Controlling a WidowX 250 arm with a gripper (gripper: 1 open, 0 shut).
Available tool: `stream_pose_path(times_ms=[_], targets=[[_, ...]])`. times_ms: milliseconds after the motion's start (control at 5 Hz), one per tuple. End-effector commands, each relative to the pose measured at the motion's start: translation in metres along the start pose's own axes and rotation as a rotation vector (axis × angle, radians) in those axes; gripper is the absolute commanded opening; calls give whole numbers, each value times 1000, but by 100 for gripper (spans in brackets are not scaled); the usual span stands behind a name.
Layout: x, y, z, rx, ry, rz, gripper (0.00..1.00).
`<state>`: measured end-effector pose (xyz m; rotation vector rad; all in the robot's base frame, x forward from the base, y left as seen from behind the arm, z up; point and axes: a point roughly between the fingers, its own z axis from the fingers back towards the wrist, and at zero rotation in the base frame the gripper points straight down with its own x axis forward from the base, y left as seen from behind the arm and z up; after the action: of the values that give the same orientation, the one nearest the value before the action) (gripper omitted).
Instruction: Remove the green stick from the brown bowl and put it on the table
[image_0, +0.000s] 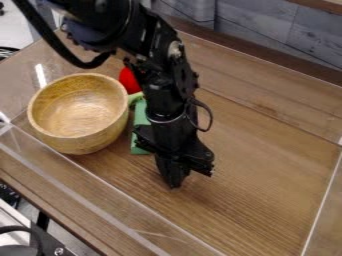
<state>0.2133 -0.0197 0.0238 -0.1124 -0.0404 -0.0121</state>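
At the left sits the brown bowl (78, 112), round, pale wood with a thick rim and fine grain running around its hollow. Nothing lies inside it that I can see from here. Just to its right, the green stick (142, 128) lies flat on the table (254, 130), a bright green bar with square edges, running away from me alongside the bowl's right side. Only its left strip and near end show; the rest is hidden behind the arm. Whether it touches the bowl I cannot tell. Behind it, a red ball (130, 78) peeks out, mostly covered by the arm too.

The black arm (150, 60) reaches in from the upper left and bends down, its gripper (175, 180) pointing straight at the tabletop just right of the stick's near end. The fingers are pressed together into one dark point, holding nothing, and the tip is at or just above the wood. A clear low wall (94, 205) edges the table along the front.
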Motion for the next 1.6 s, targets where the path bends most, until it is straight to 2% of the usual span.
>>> stream_pose_path(times_ms=[0, 200, 400, 600, 1000, 1400], targets=[[14, -3, 14, -3, -67, -1, 0], [17, -11, 11, -9, -49, -33, 100], [20, -12, 10, -8, -39, 19, 100], [23, -14, 12, -4, -43, 66, 100], [18, -33, 32, 3, -58, 71, 100], [19, -37, 15, 19, -56, 152, 100]])
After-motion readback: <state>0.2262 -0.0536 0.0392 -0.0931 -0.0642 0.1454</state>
